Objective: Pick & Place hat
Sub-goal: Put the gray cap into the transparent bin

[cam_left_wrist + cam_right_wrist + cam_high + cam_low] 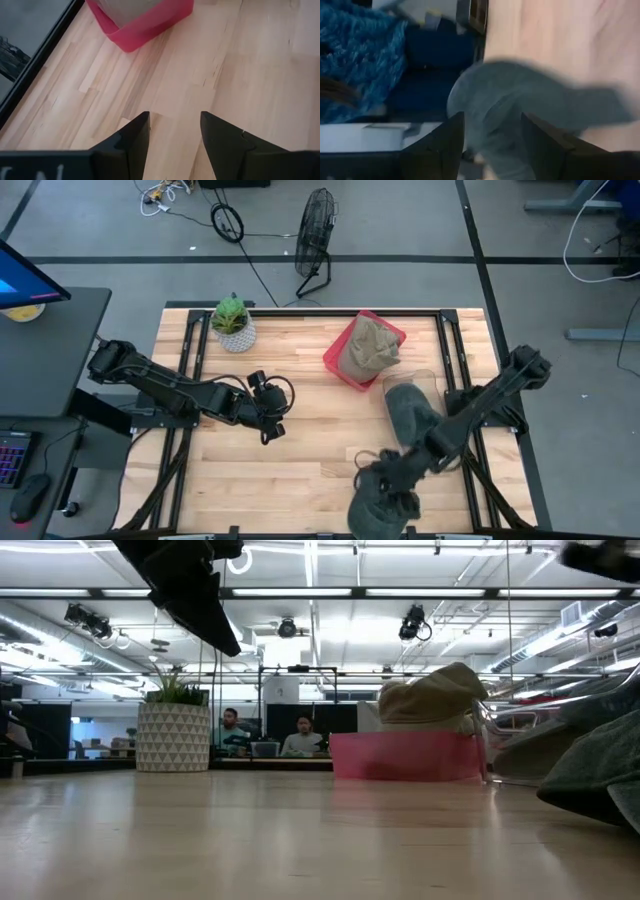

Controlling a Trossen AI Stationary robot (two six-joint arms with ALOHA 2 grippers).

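A grey hat (520,95) lies at the table's near edge, seen in the high view as a dark round shape (377,512). My right gripper (492,130) is open above it, a finger on either side of its crown. A second grey hat (410,410) lies farther in, inside a clear container (425,380). A tan hat (370,345) sits in the pink bin (338,363). My left gripper (175,132) hangs open above bare table left of centre (270,418), holding nothing. My right gripper comes at the grey hat's crown (490,100) from above with its fingers apart on both sides of it. The view is blurred, and I cannot tell whether the fingers touch the cloth.
A potted plant (234,323) stands at the table's far left. The pink bin (400,755) and the clear container (520,740) stand at the far right. Bare wood lies in the middle and near left of the table. People sit in the room behind.
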